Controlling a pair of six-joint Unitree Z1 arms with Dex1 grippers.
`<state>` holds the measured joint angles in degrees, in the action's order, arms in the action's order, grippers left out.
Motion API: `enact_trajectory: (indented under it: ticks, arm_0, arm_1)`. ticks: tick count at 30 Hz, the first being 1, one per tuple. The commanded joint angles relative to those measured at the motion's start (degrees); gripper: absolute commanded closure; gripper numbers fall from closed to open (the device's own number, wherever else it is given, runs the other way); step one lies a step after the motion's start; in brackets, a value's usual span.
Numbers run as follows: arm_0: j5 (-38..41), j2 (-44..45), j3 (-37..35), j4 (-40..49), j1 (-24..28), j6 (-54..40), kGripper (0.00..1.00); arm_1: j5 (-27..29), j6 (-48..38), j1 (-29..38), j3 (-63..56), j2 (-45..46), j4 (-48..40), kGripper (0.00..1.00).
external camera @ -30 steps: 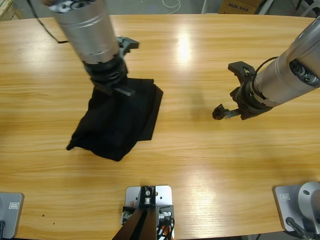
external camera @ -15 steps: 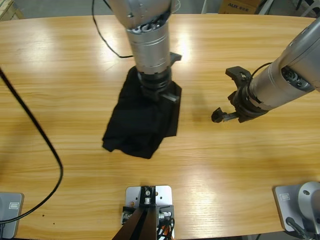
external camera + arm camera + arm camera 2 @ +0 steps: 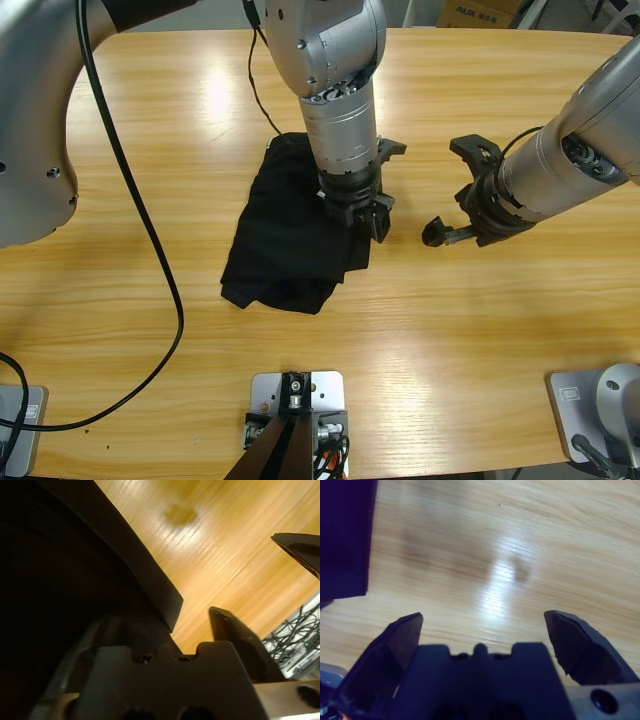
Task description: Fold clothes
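Observation:
The black shirt (image 3: 290, 235) lies bunched in a rough fold at the table's middle. My left gripper (image 3: 386, 187) hangs over its right edge, arm coming down from the top. In the left wrist view the fabric (image 3: 65, 565) covers the left jaw, and bare wood shows between its edge and the right jaw; the jaws stand apart. My right gripper (image 3: 455, 190) hovers open and empty over bare wood just right of the shirt. Its wrist view shows the gripper (image 3: 482, 615) with a corner of the shirt (image 3: 345, 535) at the left edge.
A black cable (image 3: 150, 250) loops over the table's left half from the large silver elbow (image 3: 40, 120) under the camera. One tip of the right gripper (image 3: 300, 550) shows at the left wrist view's right edge. Bare wooden table (image 3: 480, 330) lies in front.
The left arm swept from the table's left to the middle, carrying the shirt rightward with it, though the shirt moved less far. The right arm barely shifted.

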<state>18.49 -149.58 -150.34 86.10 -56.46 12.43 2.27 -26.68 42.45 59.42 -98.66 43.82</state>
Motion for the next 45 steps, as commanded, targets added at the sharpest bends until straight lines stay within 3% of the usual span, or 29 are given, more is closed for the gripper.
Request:
enact_trajectory:
  ticks: [1, 2, 4, 6, 7, 8, 9, 10, 11, 13, 14, 15, 17, 19, 22, 24, 26, 29, 37, 41, 45]
  arm_0:
    - [-7.0, 12.1, -14.1, 7.0, 7.7, -5.1, 0.000]
    - [-6.7, 14.6, -14.7, 7.0, 9.0, -5.9, 0.002]
    - [-6.3, 19.5, -14.8, 7.1, 11.2, -6.5, 0.035]
    - [-5.7, 23.4, -14.7, 8.6, 12.5, -7.3, 0.136]
    - [-5.1, 25.1, -13.4, 8.9, 12.6, -7.6, 0.201]
    - [-5.0, 27.2, -10.0, 8.9, 12.6, -8.0, 0.352]
    - [-5.1, 29.1, -5.1, 8.9, 12.5, -8.8, 0.532]
    - [-5.2, 30.9, 1.0, 8.8, 12.4, -9.7, 0.663]
    - [-5.3, 32.6, 7.7, 8.3, 12.2, -10.7, 0.746]
    - [-5.4, 38.2, 24.4, 1.3, 11.6, -11.2, 0.721]
    - [-5.4, 42.9, 36.0, -6.8, 11.6, -9.6, 0.659]
    - [-4.9, 47.6, 47.3, -15.2, 12.1, -6.7, 0.662]
    - [-3.2, 53.6, 65.1, -27.5, 13.1, -3.4, 0.789]
    - [-2.6, 56.0, 76.9, -35.3, 12.9, -2.3, 0.843]
    - [-2.6, 57.2, 88.1, -45.4, 12.7, 0.7, 0.846]
    - [-2.2, 55.6, 90.9, -50.8, 12.7, 2.3, 0.849]
    - [-0.6, 52.7, 91.1, -55.2, 11.9, 3.1, 0.923]
    - [0.7, 48.0, 90.8, -60.6, 9.6, 5.0, 0.925]
    - [1.2, 41.7, 91.1, -65.3, 4.2, 8.2, 0.925]
    - [1.1, 37.9, 90.0, -69.5, 2.6, 10.8, 0.925]
    - [0.8, 33.2, 86.3, -70.9, -1.0, 13.4, 0.920]
  arm_1:
    - [-1.2, 1.1, -0.3, -0.9, 2.6, -1.1, 0.005]
    - [-1.2, 1.4, -0.3, -0.4, 3.1, -1.2, 0.023]
    - [-1.4, 2.1, -0.3, 0.2, 3.6, -1.2, 0.188]
    - [-3.0, 1.5, -0.3, 1.9, 3.9, -1.5, 0.405]
    - [-4.9, 0.2, -0.3, 3.0, 3.8, -2.1, 0.414]
    - [-7.2, -0.1, -0.5, 4.1, 3.3, -2.7, 0.450]
    - [-10.5, 1.5, -1.0, 5.8, 2.0, -3.0, 0.613]
    - [-14.0, 4.4, -1.6, 8.1, 0.0, -2.8, 0.871]
    - [-15.9, 7.5, -1.8, 10.6, -1.9, -2.5, 1.000]
    - [-17.2, 11.3, -1.8, 16.0, -5.0, -1.1, 1.000]
    - [-18.2, 12.0, -2.0, 18.0, -6.3, -1.0, 1.000]
    - [-19.4, 12.3, -2.3, 19.9, -7.6, -1.0, 1.000]
    - [-21.4, 12.8, -3.1, 23.0, -9.8, -1.1, 1.000]
    - [-24.1, 12.9, -4.6, 25.7, -11.9, -1.4, 1.000]
    - [-27.6, 13.3, -6.2, 30.2, -15.7, -1.5, 1.000]
    - [-29.0, 13.3, -6.6, 32.9, -18.1, -1.3, 1.000]
    - [-30.2, 13.3, -6.7, 34.8, -20.0, -0.6, 1.000]
    - [-31.2, 13.2, -6.7, 35.2, -21.8, -0.1, 1.000]
    - [-33.1, 13.5, -6.7, 32.2, -24.3, -1.4, 1.000]
    - [-25.3, 12.4, -8.4, 31.3, -24.1, -1.8, 1.000]
    - [-22.1, 11.9, -10.6, 29.4, -23.8, -0.5, 1.000]
